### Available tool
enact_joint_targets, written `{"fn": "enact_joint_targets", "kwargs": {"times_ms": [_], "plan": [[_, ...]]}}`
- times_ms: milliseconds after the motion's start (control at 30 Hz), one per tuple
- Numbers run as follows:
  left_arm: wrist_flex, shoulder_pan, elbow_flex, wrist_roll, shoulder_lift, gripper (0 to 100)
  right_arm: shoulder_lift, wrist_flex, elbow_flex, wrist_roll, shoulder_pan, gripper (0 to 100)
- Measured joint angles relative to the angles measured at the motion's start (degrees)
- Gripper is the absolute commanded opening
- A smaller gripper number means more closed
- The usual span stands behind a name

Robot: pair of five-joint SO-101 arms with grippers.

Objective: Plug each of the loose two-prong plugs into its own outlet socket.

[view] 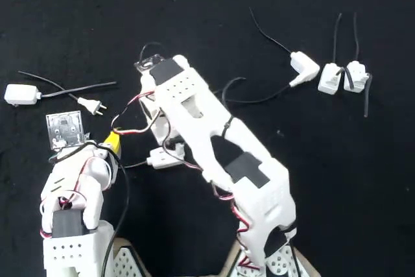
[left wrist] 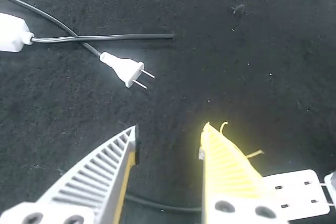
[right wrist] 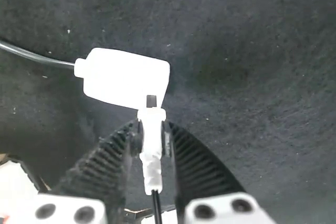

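Snugly within right hand [right wrist: 151, 128], plug [right wrist: 151, 153]

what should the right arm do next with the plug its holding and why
Probably press the plug a bit further, straight into the socket. The right gripper is shut on the plug, whose front end meets the socket's side by a dark slot, but whether the prongs are fully seated cannot be told, so letting go now seems early.

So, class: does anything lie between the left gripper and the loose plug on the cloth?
Nothing visible does. Only bare black cloth lies between the open left gripper and the loose plug.
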Motion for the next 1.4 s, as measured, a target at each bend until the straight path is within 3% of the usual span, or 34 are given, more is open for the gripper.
{"fn": "enact_joint_targets", "kwargs": {"times_ms": [1400], "plan": [[2.5, 0.0, 0.0, 0.0, 0.0, 20, 6.3, -4.0, -1.0, -4.2, -0.5, 1.1]]}}
